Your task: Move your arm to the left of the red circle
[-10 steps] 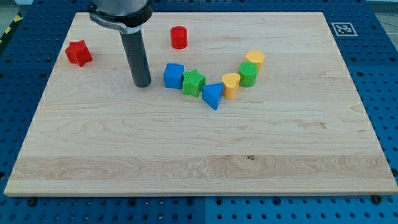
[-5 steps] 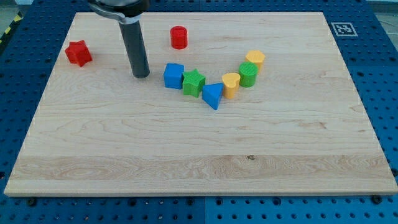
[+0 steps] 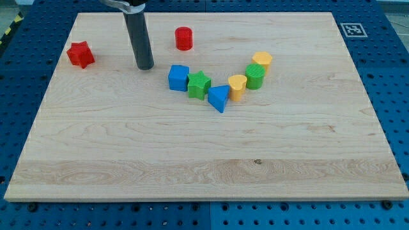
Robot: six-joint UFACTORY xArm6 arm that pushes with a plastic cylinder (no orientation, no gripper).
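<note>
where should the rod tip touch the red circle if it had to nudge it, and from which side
No pincer here, so contact only. The red circle is a short upright cylinder; meet its curved side wall low, from the view's left, where my tip already sits, lower-left of it and apart. Push through its centre so it won't slip aside.

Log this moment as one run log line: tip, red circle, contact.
tip: my tip on board | target: red circle | relation: tip to the view's left of and below circle | contact: none | nearest block: blue cube
</note>
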